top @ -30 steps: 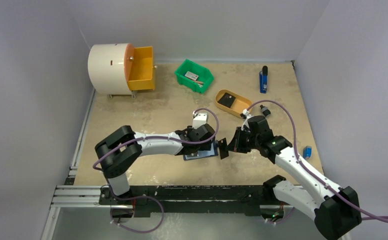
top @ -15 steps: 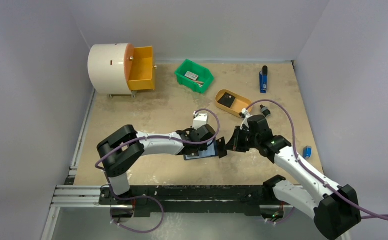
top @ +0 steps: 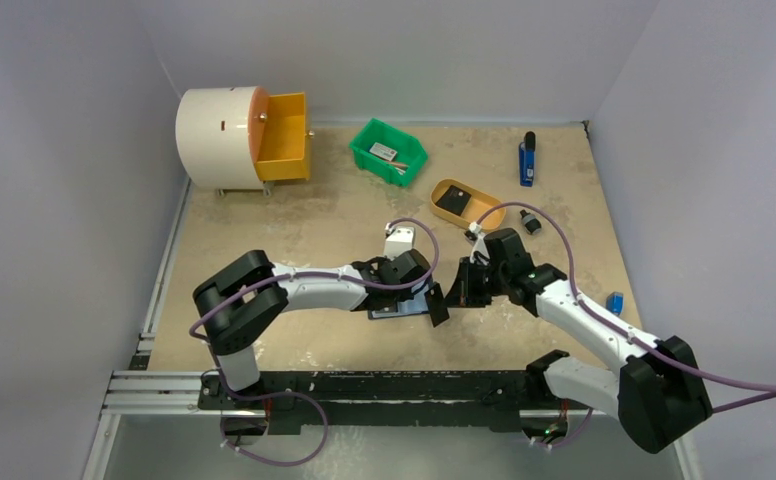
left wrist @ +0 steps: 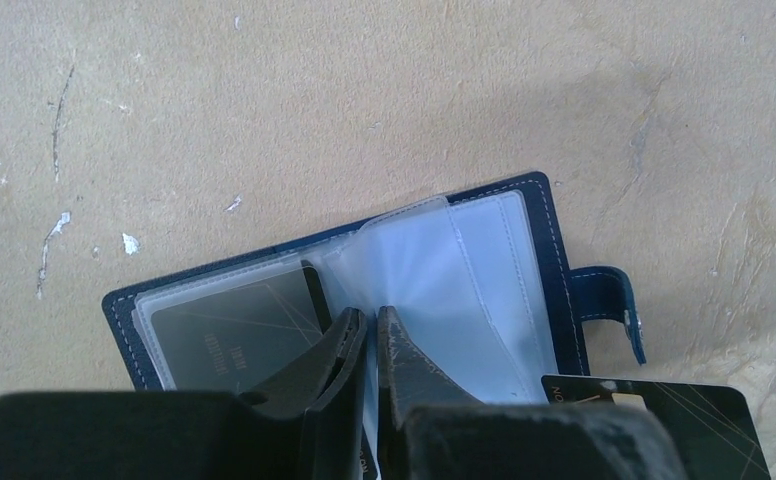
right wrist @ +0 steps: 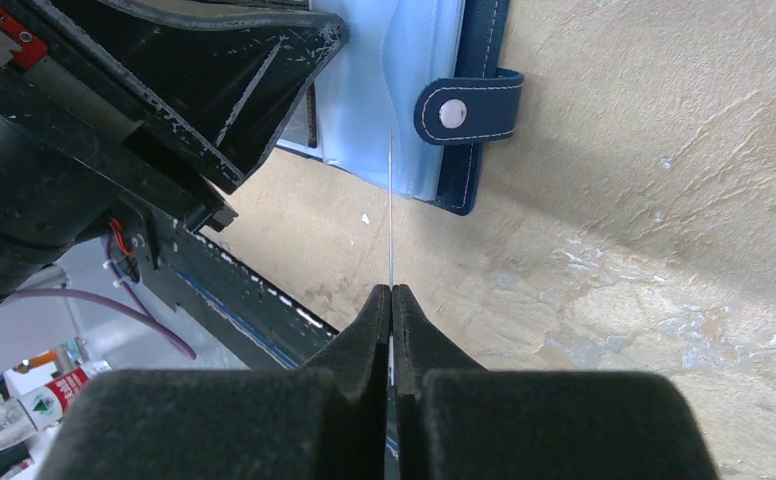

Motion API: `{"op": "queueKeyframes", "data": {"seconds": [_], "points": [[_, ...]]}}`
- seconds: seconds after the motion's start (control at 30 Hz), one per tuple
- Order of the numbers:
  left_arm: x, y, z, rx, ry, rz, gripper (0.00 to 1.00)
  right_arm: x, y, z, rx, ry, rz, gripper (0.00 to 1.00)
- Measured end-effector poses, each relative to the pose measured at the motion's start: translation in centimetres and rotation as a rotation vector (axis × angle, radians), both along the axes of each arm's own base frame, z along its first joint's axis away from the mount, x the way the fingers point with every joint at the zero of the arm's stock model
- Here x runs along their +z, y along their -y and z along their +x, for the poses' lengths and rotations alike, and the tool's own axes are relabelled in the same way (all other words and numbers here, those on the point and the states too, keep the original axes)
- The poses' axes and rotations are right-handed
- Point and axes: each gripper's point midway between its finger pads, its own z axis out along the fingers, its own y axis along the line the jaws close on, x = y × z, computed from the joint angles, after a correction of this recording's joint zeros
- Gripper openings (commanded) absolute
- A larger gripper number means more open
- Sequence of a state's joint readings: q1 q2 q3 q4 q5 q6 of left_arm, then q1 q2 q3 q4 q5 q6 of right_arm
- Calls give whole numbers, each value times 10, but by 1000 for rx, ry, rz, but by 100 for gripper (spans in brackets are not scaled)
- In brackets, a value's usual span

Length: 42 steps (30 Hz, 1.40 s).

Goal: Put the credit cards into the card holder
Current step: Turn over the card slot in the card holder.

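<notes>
The navy card holder (top: 396, 308) lies open on the table, its clear sleeves fanned out (left wrist: 464, 270) and its snap tab (right wrist: 464, 110) pointing away from the spine. One dark credit card (left wrist: 229, 335) sits in a left sleeve. My left gripper (left wrist: 371, 318) is down at the spine, its jaws nearly together with a clear sleeve pinched between them. My right gripper (right wrist: 392, 290) is shut on a second black credit card (left wrist: 654, 410), seen edge-on (right wrist: 391, 210) in the right wrist view. This card hangs just beside the holder's open right edge.
At the back stand a white drum with an open orange drawer (top: 282, 135), a green bin (top: 389, 150), an orange tray (top: 479, 212) holding a flat black square, and a blue-and-black tool (top: 527, 158). A small blue object (top: 615, 303) lies at the right. The black rail (top: 364, 385) runs along the near edge.
My left jaws have closed from wide apart onto the clear sleeve. The right arm has moved left, bringing the black card closer to the holder.
</notes>
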<state>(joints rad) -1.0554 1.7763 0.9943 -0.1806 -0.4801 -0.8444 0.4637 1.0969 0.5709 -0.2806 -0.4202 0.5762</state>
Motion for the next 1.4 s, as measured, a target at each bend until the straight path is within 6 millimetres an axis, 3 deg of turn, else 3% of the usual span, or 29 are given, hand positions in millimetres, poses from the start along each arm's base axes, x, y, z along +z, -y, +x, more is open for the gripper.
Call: {"op": "queueKeyframes", "data": {"seconds": [0.1, 0.9, 1.17, 1.4], "points": [[0, -1, 0, 2, 3, -1, 0, 0, 0, 0, 1, 3, 0, 0], [1, -11, -4, 8, 10, 2, 0, -11, -17, 4, 56, -37, 58, 0], [11, -15, -6, 13, 15, -12, 26, -3, -28, 1, 108, -30, 119, 0], [39, -15, -4, 23, 54, -64, 36, -9, -34, -6, 141, -59, 123, 0]]}}
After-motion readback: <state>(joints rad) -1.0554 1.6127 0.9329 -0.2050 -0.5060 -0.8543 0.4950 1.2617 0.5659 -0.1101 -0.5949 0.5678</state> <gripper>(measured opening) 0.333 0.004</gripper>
